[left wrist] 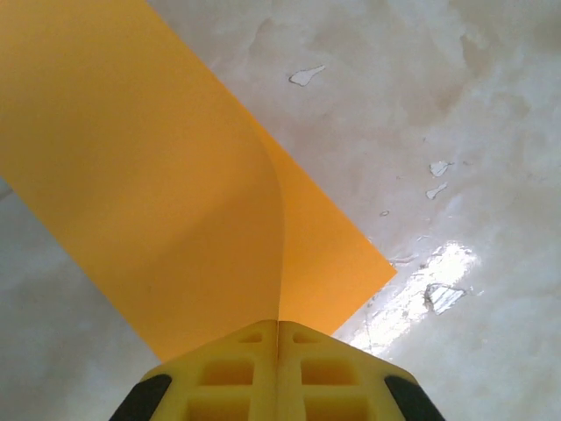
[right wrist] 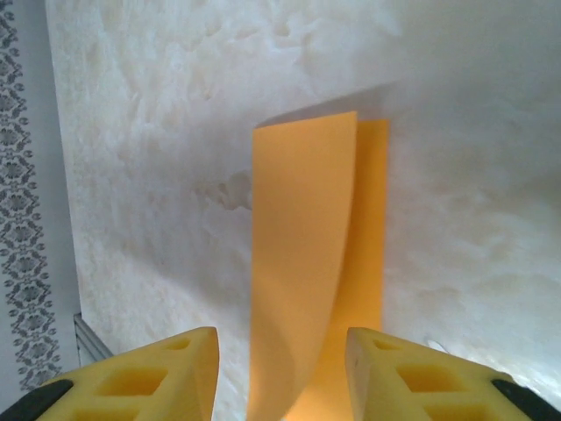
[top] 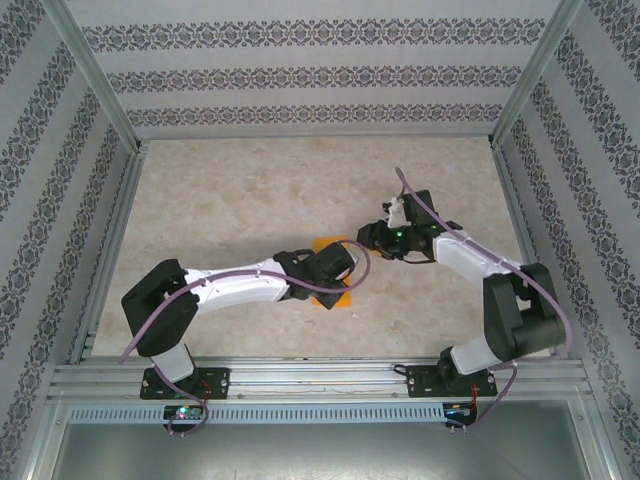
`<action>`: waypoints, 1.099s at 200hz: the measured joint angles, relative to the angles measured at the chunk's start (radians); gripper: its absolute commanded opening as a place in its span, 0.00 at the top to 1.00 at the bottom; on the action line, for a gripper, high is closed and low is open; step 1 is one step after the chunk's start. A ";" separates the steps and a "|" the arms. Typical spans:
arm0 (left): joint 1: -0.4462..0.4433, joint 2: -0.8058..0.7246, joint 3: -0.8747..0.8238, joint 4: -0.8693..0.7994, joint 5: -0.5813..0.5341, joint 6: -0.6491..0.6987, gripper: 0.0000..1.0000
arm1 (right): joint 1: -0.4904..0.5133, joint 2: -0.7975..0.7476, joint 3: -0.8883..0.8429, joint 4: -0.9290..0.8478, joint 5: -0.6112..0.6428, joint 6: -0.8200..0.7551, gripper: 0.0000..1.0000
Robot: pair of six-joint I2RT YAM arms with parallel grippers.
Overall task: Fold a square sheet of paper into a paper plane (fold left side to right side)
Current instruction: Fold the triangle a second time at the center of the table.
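Though half-curled, square sheet of paper (left wrist: 166,193) within the closed left gripper (left wrist: 279,328)

We log left arm (top: 235,285) and right arm (top: 468,258): white shells, black joints (top: 160,300). Lilac cables (top: 563,300) run along both. Left gripper (left wrist: 279,326) and right gripper (right wrist: 280,338): yellow fingers (right wrist: 166,377), square pockets, black corners behind.
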 measured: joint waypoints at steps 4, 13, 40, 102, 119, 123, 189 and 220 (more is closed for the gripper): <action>0.009 -0.002 -0.006 0.008 0.019 -0.009 1.00 | -0.003 -0.010 -0.014 0.003 0.003 0.000 0.64; 0.031 -0.007 -0.023 0.029 0.065 -0.034 1.00 | -0.004 -0.039 -0.053 0.009 0.007 -0.002 0.70; 0.098 -0.021 -0.086 0.109 0.192 -0.119 1.00 | 0.009 -0.112 -0.167 0.034 0.006 0.003 0.95; 0.138 -0.022 -0.115 0.178 0.306 -0.231 1.00 | 0.220 -0.116 -0.272 0.143 0.038 0.081 1.00; 0.138 -0.022 -0.116 0.183 0.313 -0.245 1.00 | 0.257 -0.080 -0.272 0.177 0.059 0.102 1.00; 0.138 -0.022 -0.115 0.183 0.314 -0.249 1.00 | 0.262 -0.073 -0.272 0.183 0.062 0.107 1.00; 0.157 -0.022 -0.116 0.182 0.320 -0.263 1.00 | 0.292 0.025 -0.272 0.213 0.091 0.135 1.00; 0.171 -0.022 -0.124 0.182 0.327 -0.262 0.99 | 0.292 0.042 -0.272 0.209 0.103 0.135 1.00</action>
